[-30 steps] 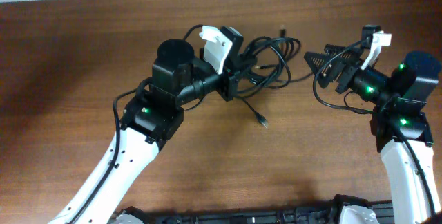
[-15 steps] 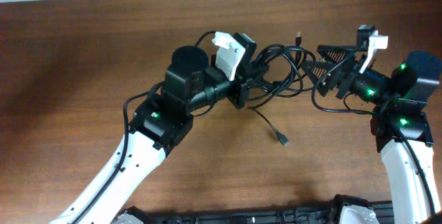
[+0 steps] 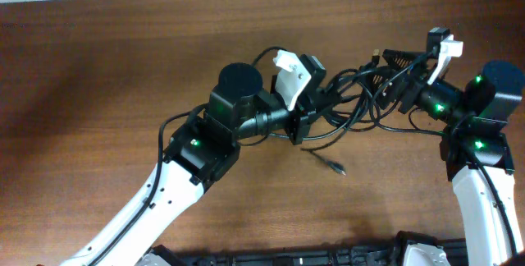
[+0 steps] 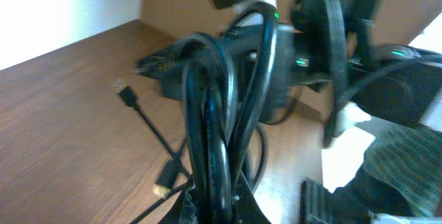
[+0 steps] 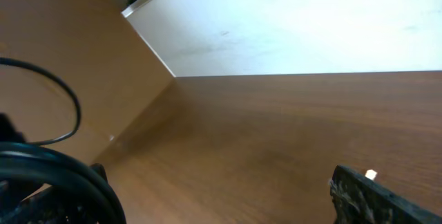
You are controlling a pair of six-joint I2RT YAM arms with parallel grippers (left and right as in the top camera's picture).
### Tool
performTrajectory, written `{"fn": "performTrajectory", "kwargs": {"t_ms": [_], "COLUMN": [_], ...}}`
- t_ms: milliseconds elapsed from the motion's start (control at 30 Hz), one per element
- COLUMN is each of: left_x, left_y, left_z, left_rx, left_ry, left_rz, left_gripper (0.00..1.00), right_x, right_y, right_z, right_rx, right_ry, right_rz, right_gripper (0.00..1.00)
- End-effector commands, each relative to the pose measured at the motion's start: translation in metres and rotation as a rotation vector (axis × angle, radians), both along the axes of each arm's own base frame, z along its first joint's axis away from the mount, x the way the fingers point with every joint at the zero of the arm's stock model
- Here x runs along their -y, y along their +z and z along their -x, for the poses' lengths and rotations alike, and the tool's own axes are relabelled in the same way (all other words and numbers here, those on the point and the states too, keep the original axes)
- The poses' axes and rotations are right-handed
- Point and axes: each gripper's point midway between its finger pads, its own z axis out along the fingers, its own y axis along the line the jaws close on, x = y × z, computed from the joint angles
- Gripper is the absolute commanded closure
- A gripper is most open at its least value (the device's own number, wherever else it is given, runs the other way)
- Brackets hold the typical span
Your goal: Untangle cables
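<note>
A tangled bundle of black cables (image 3: 354, 95) hangs between my two grippers above the brown table. My left gripper (image 3: 318, 108) is shut on the bundle; in the left wrist view the thick loops (image 4: 207, 113) rise straight out of its jaws (image 4: 215, 200). My right gripper (image 3: 395, 73) is open, with cable loops lying at its fingers. In the right wrist view both fingers show, and the black cable (image 5: 62, 175) sits at the left of the wide jaws (image 5: 221, 207). One plug end (image 3: 336, 167) dangles above the table, and another plug (image 3: 376, 53) sticks up near the right gripper.
The wooden table (image 3: 123, 69) runs to a white wall edge at the back. A USB plug (image 4: 126, 94) and a second plug (image 4: 166, 177) on thin leads hang in the air left of the bundle.
My left arm has carried the cable bundle to the right, up against the right gripper's fingers. The dangling plug was carried right above the table. The right arm has barely moved.
</note>
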Motion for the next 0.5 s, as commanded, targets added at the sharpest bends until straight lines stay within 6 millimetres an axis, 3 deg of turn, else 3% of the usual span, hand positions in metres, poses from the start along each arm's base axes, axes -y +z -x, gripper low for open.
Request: {"fn": "performTrajectory", "kwargs": {"t_ms": [0,200,300,467], "left_x": [0.009,0.005,0.002,-0.013], "left_y": [0.015,0.017,0.011,0.004], "left_z": [0.053,0.084,0.082,0.060], "left_rx": [0.025,0.000,-0.009,-0.050], "left_ry": [-0.298,-0.474,-0.469,-0.396], "left_rz": [0.060,0.085,0.067,0.047], "left_gripper": [1.00,1.00,1.00,1.00], "right_x": [0.032,0.093,0.120,0.154], "right_y": [-0.006,-0.018,-0.022,-0.040], "right_z": [-0.024,-0.046,-0.047,-0.037], "right_rx": [-0.012,-0.044,-0.041,-0.113], "right_ry": [-0.218,-0.580,-0.717,-0.821], "right_rz": [0.053,0.145,0.232,0.297], "right_gripper": [0.00,0.01,0.01,0.02]}}
